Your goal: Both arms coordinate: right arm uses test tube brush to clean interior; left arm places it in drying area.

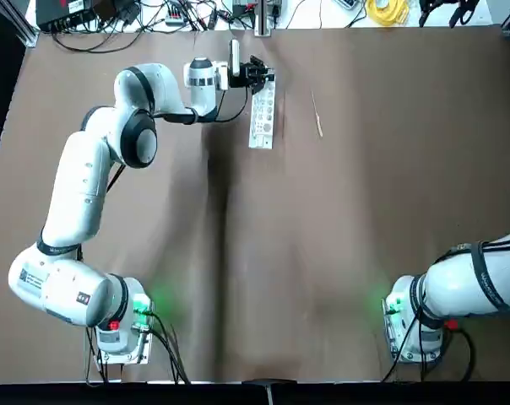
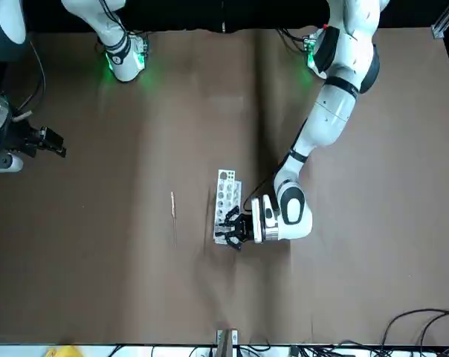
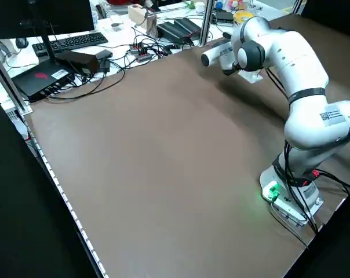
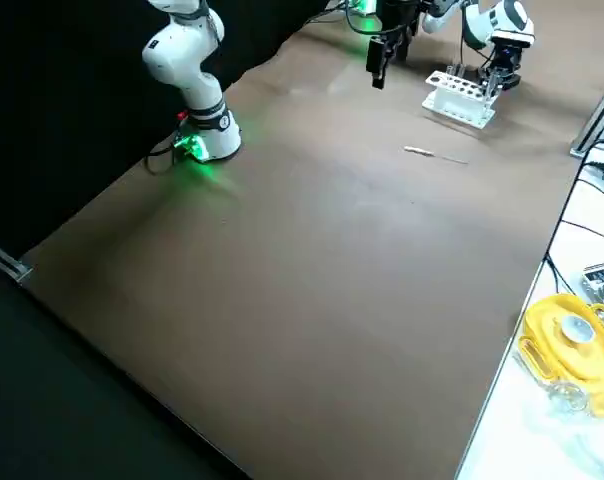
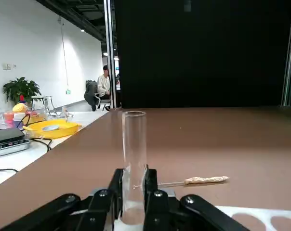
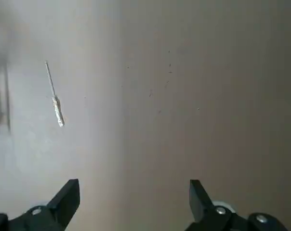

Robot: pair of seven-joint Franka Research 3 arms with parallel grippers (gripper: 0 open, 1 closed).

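Test tube (image 5: 134, 144): clamped upright between the fingers of the left gripper (image 5: 134, 179), gripped low on the body, open mouth up. Jaws closed to the tube's width, nothing else held. Lower end hidden behind the fingers; cannot tell whether seated in a hole or held just above one.

Location: far centre of the table (image 1: 322, 253), at the far end of the drying rack (image 1: 263, 116).

Hazards, working outward from the grip:
- Slip or tilt of the tube. Cause: smooth glass, narrow pads, hold well below the middle.
- Tipping or shifting of the rack. Cause: light, narrow body and the gripper right at its end; misalignment with a hole likely to push it.
- Tube racked uncleaned. Cause: test tube brush (image 1: 317, 114) lying flat on the table just right of the rack, not held by either arm.
- Failed pickup of the brush. Cause: very thin stem flat on the surface.
- Contact between arms. Cause: brush close to the left gripper's working zone.

Right gripper (image 2: 46, 141): far out at the right edge of the table, well apart from brush and rack, fingers spread wide, empty.

Appearance of the tube: clear, colourless glass, straight-walled, rim plain and round, apparently empty.
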